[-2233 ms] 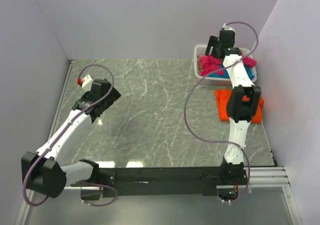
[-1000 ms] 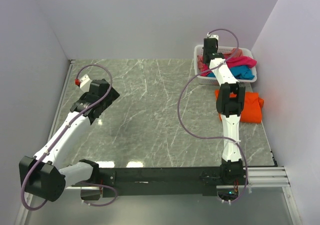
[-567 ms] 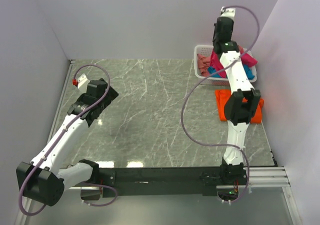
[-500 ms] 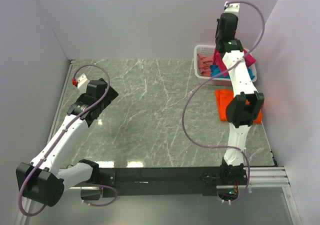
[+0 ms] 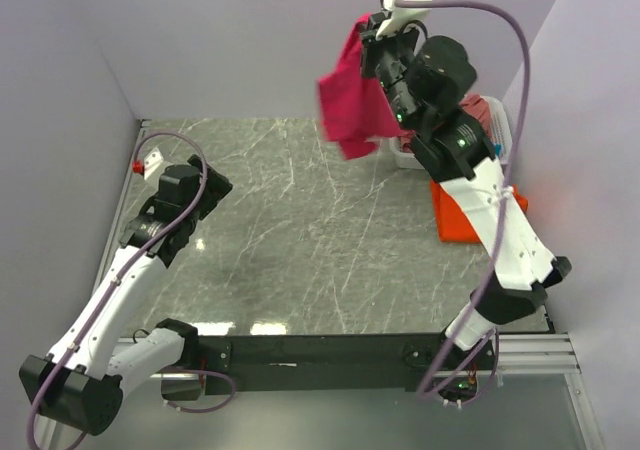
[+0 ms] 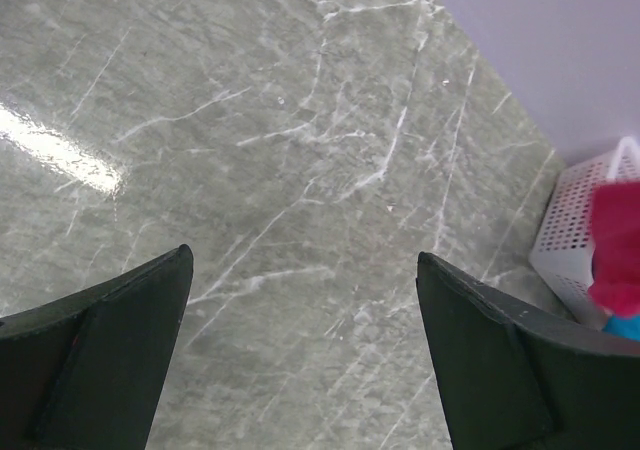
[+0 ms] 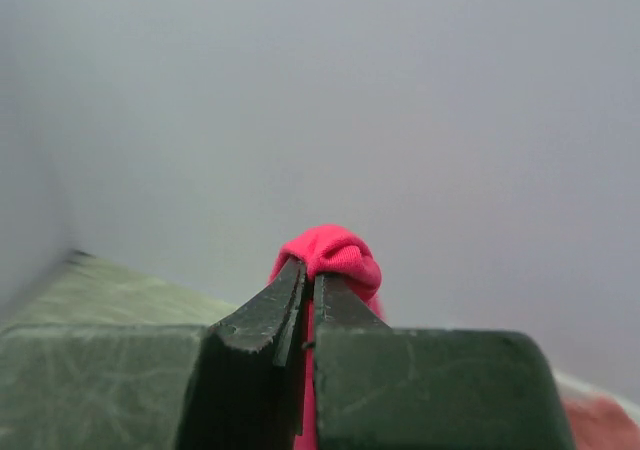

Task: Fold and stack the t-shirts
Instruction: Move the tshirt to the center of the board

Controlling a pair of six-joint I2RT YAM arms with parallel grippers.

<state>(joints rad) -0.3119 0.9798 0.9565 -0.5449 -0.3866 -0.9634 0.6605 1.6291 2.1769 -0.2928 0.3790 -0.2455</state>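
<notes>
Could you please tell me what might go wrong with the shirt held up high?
The right gripper pinches only a small bunch of the magenta-pink t-shirt, so it might slip free. The shirt hangs crumpled, and the left gripper stands open far off over the table, so it may land bunched rather than flat.

Ref = basket point(image 5: 507, 138), at the far right corner of the bench point(image 5: 300, 230). In it: more t-shirts point(image 5: 487, 112). Just in front of it, on the bench: folded t-shirt point(image 5: 455, 220). Left of it and higher up: right tool point(image 7: 308, 280), with the hanging t-shirt point(image 5: 350, 95) below it, off the bench. Left tool point(image 6: 303, 257): well apart to the basket's left, over the bench.
</notes>
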